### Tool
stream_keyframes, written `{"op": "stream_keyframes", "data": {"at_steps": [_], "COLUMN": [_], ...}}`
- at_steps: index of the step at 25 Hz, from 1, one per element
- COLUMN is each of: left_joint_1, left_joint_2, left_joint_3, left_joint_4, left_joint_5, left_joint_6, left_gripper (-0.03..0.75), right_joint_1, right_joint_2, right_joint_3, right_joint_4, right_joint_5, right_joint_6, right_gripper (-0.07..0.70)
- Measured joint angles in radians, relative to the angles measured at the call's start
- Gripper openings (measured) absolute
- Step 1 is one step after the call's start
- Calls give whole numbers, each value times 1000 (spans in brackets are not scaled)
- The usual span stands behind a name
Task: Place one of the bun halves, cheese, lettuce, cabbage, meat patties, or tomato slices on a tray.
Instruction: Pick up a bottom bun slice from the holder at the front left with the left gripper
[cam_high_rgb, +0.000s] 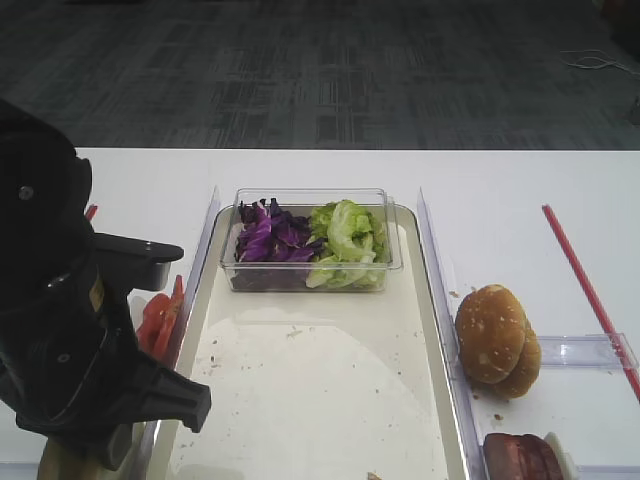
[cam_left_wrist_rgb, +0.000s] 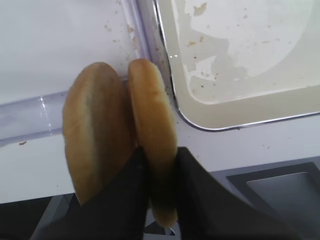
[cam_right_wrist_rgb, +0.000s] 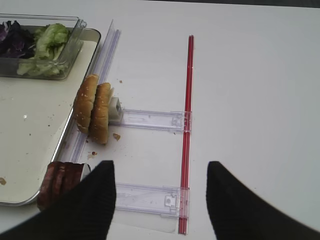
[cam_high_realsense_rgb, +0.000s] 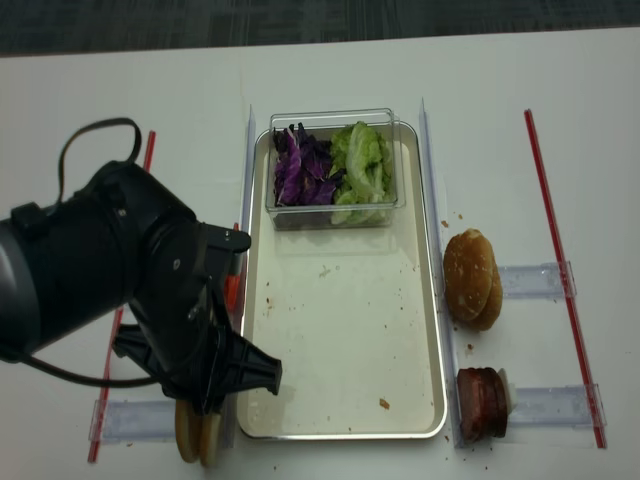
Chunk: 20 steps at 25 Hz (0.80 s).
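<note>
Purple cabbage (cam_high_rgb: 264, 236), green lettuce (cam_high_rgb: 346, 232), tan bun halves (cam_left_wrist_rgb: 150, 130)

I see 2 tan bun halves (cam_left_wrist_rgb: 150, 135) on edge, side by side, just off tray (cam_high_realsense_rgb: 345, 425) near-left corner. Tray floor cream, crumb-speckled; lettuce (cam_high_realsense_rgb: 362, 165) + cabbage (cam_high_realsense_rgb: 300, 170) at far end.

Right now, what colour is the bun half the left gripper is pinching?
Tan-golden crust on the bun half; clearest in the left wrist view.
</note>
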Motion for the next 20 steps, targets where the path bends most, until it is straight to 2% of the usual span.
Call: {"op": "stream_keyframes", "data": {"at_steps": [20], "left_joint_1": [0], "left_joint_2": [0], "left_joint_3": [0], "left_joint_4": [11], "left_joint_5": [5], "left_joint_6": [0], "left_gripper": [113], "right_joint_1": [0], "right_joint_2": [0], "right_joint_3": [0], "right_joint_4": [0], "right_joint_5": [0], "right_joint_6": [4], "right_gripper": [417]}}
